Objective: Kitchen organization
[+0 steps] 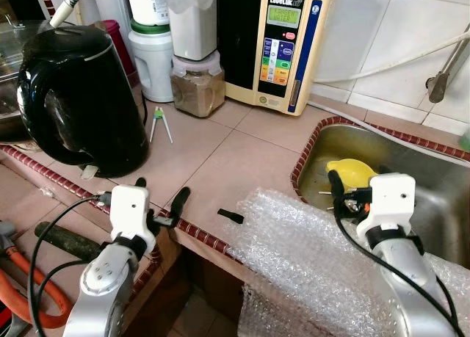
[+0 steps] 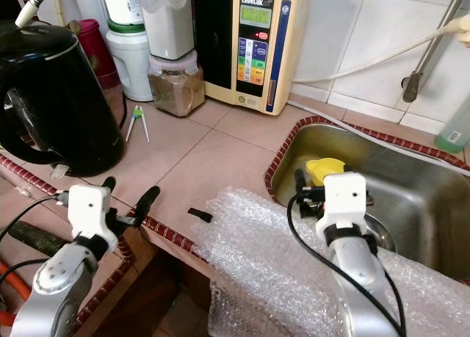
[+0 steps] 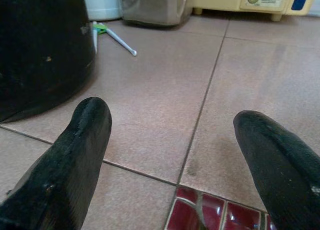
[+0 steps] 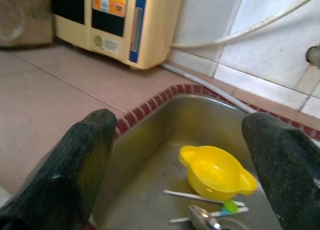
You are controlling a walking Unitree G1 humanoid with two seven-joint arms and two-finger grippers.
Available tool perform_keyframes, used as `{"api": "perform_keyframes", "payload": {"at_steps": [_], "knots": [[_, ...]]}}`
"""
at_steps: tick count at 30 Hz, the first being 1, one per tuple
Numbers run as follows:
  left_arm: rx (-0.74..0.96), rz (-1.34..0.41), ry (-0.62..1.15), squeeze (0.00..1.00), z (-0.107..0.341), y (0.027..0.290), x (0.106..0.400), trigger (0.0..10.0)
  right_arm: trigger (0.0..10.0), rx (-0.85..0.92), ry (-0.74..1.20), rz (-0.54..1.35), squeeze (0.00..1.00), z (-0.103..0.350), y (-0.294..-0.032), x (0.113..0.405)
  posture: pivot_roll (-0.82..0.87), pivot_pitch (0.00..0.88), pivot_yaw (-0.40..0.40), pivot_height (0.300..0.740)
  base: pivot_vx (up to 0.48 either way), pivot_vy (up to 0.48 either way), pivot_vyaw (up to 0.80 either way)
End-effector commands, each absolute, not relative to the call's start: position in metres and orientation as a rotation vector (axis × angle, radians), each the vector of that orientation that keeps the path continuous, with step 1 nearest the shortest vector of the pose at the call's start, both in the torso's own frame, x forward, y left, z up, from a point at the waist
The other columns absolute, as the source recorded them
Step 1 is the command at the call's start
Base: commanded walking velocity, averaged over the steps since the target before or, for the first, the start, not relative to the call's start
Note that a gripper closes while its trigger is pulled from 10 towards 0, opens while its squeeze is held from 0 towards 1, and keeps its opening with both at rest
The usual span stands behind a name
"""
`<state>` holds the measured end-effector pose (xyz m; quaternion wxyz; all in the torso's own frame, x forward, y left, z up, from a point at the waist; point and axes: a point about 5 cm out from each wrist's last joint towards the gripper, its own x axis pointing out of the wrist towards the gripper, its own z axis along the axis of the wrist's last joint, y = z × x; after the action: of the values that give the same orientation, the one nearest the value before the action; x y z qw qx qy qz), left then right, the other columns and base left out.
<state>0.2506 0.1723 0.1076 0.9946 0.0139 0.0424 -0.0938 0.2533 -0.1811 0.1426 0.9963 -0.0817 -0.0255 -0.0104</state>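
Note:
My left gripper [image 1: 161, 192] stands open low over the tiled counter's red-trimmed front edge, nothing between its fingers [image 3: 80, 140]. A black kettle [image 1: 81, 95] sits just beyond it to the left, and thin white-and-green tongs [image 1: 160, 122] lie on the counter behind it. Over the near left corner of the steel sink [image 1: 440, 197], my right gripper [image 4: 185, 155] is also open and holds nothing. A yellow bowl [image 4: 215, 172] rests in the sink ahead of it, with thin white-and-green utensils [image 4: 205, 197] and a spoon [image 4: 202, 220] beside it.
A cream water ionizer [image 1: 279, 43], a jar of brown powder [image 1: 197, 87] and white containers [image 1: 150, 58] line the back wall. Bubble wrap [image 1: 308, 263] drapes over the counter's front edge by the sink. A small black piece [image 1: 230, 216] lies near that edge.

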Motion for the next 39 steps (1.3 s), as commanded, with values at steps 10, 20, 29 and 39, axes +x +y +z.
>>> {"api": "perform_keyframes", "payload": {"at_steps": [10,20,29,39], "knots": [[0.019,-0.228,0.015,0.0,0.134,0.154,0.27,10.0,10.0,-0.116,-0.097,-0.04,0.0,0.156,-0.179,0.263,0.03,0.0,-0.002,0.74,0.0,0.0,-0.13],[0.036,-0.174,-0.023,0.0,0.142,0.153,0.278,10.0,10.0,-0.073,-0.098,-0.069,0.0,0.156,-0.18,0.264,0.02,0.0,0.005,0.74,0.0,0.0,0.0],[0.062,-0.167,-0.013,0.0,0.142,0.151,0.28,10.0,10.0,-0.056,-0.1,-0.091,0.0,0.159,-0.186,0.267,0.02,0.0,0.008,0.74,0.0,0.0,0.0],[0.056,-0.173,0.003,0.0,0.14,0.149,0.281,10.0,10.0,-0.045,-0.097,-0.091,0.0,0.159,-0.184,0.267,0.01,0.0,0.015,0.74,-0.251,0.0,0.0]]}}
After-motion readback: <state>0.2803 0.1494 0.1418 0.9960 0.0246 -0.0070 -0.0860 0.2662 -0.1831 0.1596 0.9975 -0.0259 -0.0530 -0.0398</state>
